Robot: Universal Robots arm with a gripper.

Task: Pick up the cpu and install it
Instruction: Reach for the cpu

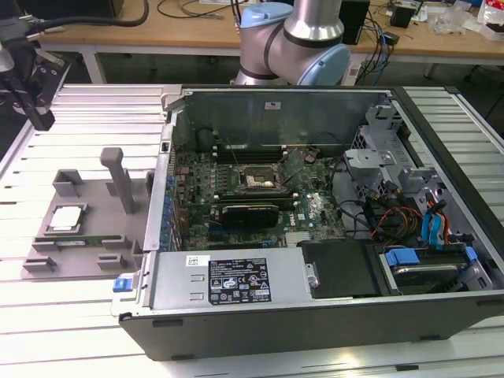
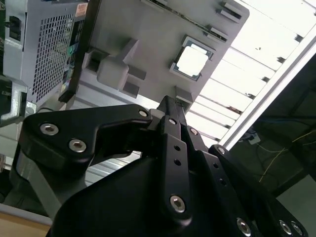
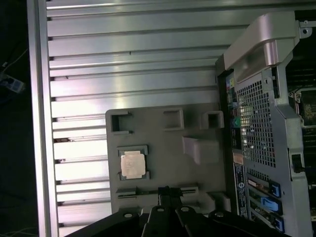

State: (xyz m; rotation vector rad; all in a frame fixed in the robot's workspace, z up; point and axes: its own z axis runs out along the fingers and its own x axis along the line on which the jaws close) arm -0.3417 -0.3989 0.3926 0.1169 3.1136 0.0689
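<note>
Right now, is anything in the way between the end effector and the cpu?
No, nothing visible. The cpu lies uncovered on the grey tray, with open space between it and the end effector.

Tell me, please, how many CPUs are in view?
1: the cpu sits in a recess of the grey tray, at the exterior view's left of the open computer case, which might hide others.

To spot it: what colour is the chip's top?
Silvery-grey chip, clearest in first wrist view.

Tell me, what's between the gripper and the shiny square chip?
Only bare grey tray, seen in the first wrist view, separates the gripper from the cpu; nothing else lies there.
</note>
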